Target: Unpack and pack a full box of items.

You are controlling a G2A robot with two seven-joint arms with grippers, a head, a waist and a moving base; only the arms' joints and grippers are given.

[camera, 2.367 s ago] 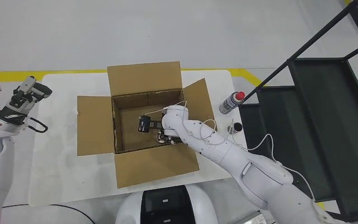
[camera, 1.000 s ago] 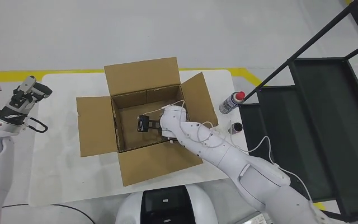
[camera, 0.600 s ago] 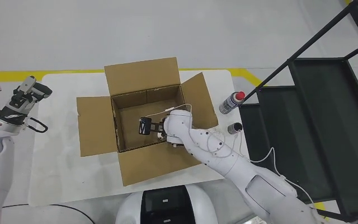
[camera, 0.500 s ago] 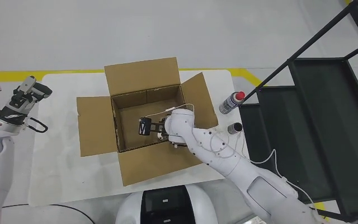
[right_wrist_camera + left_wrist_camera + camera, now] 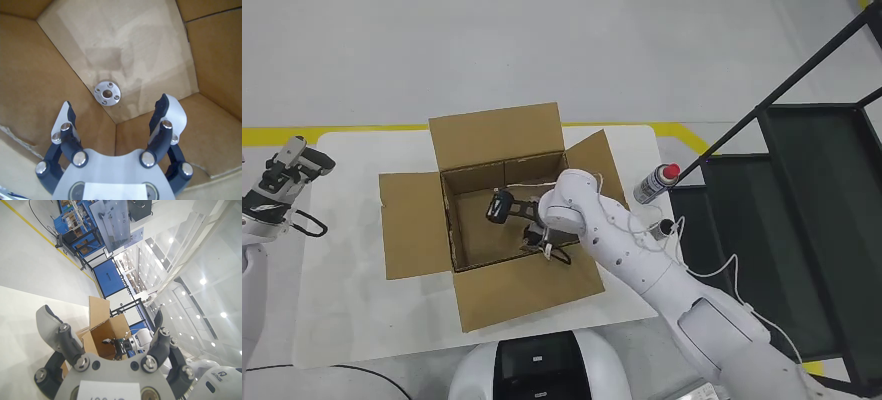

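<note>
One cardboard box (image 5: pixel 497 135) stands open on the table (image 5: pixel 352 300), with one round metal disc (image 5: pixel 107 93) on its floor, just beside a wall. We see two grippers, both spread open and empty. The right gripper (image 5: pixel 115 106) hangs in the box's opening above the disc, and the left gripper (image 5: pixel 103 313) is well apart at the table's left edge.

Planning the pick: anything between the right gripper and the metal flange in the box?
Nothing visible. The open right gripper hangs above the metal flange, which lies flat on the box floor at the foot of a side wall; that wall may crowd one finger.
</note>
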